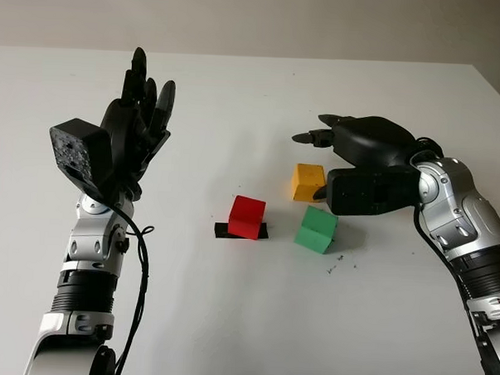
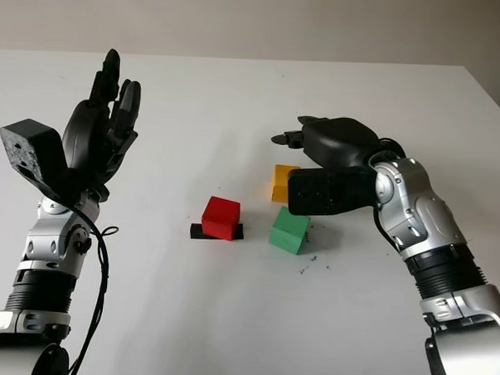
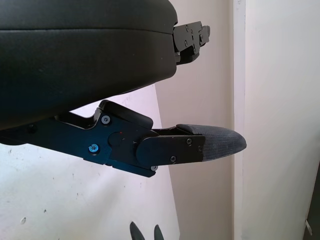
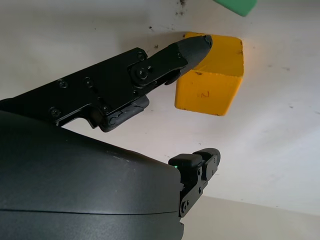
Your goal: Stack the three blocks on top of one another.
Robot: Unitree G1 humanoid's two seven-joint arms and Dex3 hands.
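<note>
- The yellow block point(image 1: 307, 182) sits on the white bench point(image 1: 228, 319) near its middle, a little toward the right edge, and farther from the robot than the other two blocks
- The green block point(image 1: 316, 229) lies just in front of the yellow one, toward the near edge, apart from it by a narrow gap
- The red block point(image 1: 246, 216) stands to the left of the green block, on a small black strip point(image 1: 222, 229) that shows on either side of it
- All three blocks lie singly on the bench; none is on top of another
- The right hand point(image 1: 363, 163) hovers at the yellow block's right side, its palm shell just beside the yellow and green blocks; it is open and holds nothing
- In the right wrist view one finger point(image 4: 192, 48) reaches over the yellow block's upper edge; whether it touches cannot be told
- The left hand point(image 1: 137, 120) is raised over the bench's left part, well apart from the blocks, pointing upward; it is open and holds nothing
- A few dark specks point(image 1: 338, 262) mark the bench just in front of the green block
</note>
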